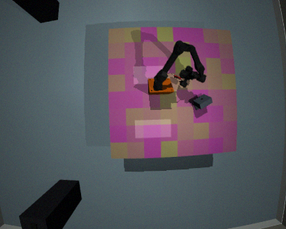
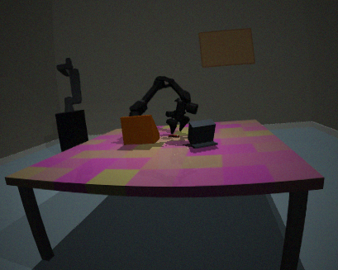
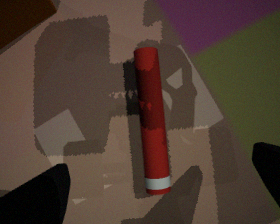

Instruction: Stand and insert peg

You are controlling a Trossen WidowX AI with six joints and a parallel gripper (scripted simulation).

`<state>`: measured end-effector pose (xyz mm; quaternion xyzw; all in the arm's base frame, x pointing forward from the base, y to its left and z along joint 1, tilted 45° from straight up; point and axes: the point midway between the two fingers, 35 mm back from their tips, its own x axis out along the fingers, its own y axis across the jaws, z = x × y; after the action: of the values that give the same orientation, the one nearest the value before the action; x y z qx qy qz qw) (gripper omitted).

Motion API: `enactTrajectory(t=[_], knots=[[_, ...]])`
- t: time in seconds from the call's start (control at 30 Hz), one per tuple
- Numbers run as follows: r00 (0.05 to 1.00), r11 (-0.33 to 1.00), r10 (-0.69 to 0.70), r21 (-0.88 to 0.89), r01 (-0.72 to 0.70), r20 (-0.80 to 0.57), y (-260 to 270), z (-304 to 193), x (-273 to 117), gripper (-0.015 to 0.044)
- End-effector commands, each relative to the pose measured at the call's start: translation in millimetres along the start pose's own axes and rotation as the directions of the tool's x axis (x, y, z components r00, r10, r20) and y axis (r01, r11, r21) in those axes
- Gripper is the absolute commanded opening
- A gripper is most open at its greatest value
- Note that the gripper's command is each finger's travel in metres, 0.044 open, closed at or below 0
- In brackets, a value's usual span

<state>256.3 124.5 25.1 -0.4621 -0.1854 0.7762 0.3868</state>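
Nearest, the claw [image 1: 182,80] [image 2: 177,132] [image 3: 164,163] is being kept w/ fingers wide apart, nothing being gripped; in the wrist view its tips are being seen on either side of the peg's banded end, prob. above it rather than touching. Beneath, the red peg [image 1: 177,77] [image 2: 173,136] [image 3: 154,120] is being borne flat by the counter [image 2: 166,163] [image 3: 235,100], white band [image 3: 158,183] nearer the claw, plain end pointing away. Judging by looks, a light, stiff, smooth rod is being dealt w/: no squash or breakage is being expected, but roll or slip is being risked if the round sides are being pinched off-ctr. A grip squarely across the barrel, just inside the band, is being favoured, so that the plain end is being left free for standing & later insertion. W/ so narrow a foot, tipping is being risked at release, so it's being judged best set down plumb & let go gently. Farther off, the orange base [image 1: 168,89] [image 2: 137,130] [image 3: 22,15] is being kept apart from the peg; on the other side the grey sloped panel [image 1: 205,102] [image 2: 202,135] is being left unfilled, its hole [image 1: 201,99] being shown as a dark spot from the top.
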Motion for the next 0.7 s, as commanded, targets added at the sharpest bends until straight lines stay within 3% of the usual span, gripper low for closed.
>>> enactTrajectory(t=[0.0, 0.4, 0.67], knots=[[1.0, 1.0, -0.002, 0.011, 0.002, 0.011, 2.1, -1.1, 7.8, 0.044], [1.0, 1.0, -0.004, 0.003, 0.004, 0.014, 1.9, -4.6, 23.9, 0.044], [1.0, 1.0, -0.004, 0.003, 0.004, 0.014, 1.9, -4.6, 23.9, 0.023]])
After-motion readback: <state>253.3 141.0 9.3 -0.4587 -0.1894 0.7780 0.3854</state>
